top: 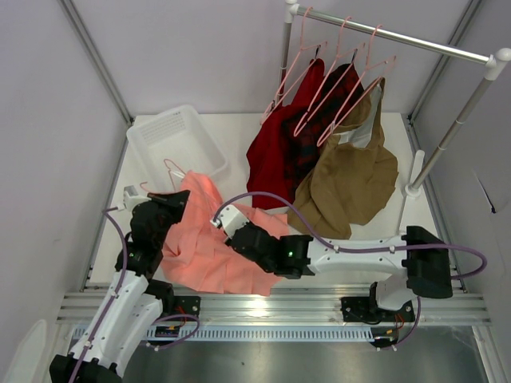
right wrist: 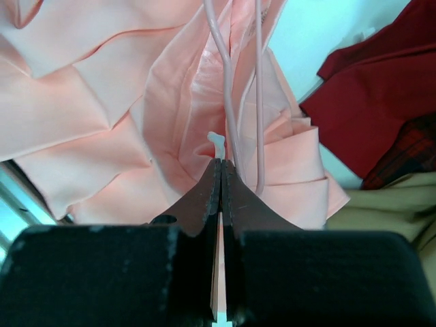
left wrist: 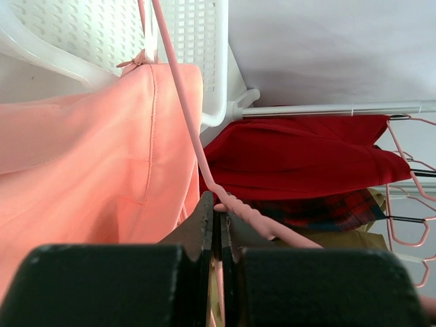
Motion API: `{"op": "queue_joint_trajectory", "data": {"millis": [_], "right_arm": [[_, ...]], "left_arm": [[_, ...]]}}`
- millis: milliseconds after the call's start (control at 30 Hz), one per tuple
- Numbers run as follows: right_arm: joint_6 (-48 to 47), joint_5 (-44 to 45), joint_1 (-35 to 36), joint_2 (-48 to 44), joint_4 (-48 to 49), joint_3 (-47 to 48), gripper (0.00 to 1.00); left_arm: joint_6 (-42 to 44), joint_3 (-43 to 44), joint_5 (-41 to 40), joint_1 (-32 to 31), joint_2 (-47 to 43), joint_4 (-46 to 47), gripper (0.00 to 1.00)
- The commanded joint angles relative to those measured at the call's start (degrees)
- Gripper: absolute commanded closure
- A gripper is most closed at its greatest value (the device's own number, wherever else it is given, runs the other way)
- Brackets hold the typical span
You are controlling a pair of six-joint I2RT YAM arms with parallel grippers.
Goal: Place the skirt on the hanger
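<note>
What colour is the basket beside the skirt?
The basket is white. The top view shows it best.

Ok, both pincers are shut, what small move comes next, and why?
Probably ease the right pincer sideways to spread the skirt along the hanger: the left pincer pins the hanger's bar, and the cloth lies bunched in folds around the wire.

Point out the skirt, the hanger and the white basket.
skirt (top: pixel 204 251), top view, middle of the cloth.
hanger (left wrist: pixel 246 214), left wrist view, twisted stretch of its rod.
white basket (top: pixel 160 119), top view, far rim.
</note>
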Motion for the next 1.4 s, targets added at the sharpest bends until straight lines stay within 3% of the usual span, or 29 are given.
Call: {"op": "queue_joint_trajectory", "data": {"millis": [0, 433, 733, 1367], "right_arm": [[4.7, 3.1, -1.0, -5.7, 7.6, -2.5, 1.00], [4.3, -0.2, -1.6, -12.7, 11.9, -8.9, 1.00], [2.0, -5.2, -1.1, -10.4, 13.1, -7.6, 1.00], [-4.9, -4.5, -1.4, -4.6, 13.8, -4.1, 1.00]], "left_arm": [[1.5, -1.1, 1.2, 1.1, -0.5, -3.6, 1.00], [1.6, -1.6, 1.9, 1.7, -1.9, -4.2, 1.00], [1.4, -0.7, 3.1, 1.6, -2.1, -4.2, 1.00], [2.6, 3.1, 7.2, 1.8, -2.7, -7.0, 1.00]]}}
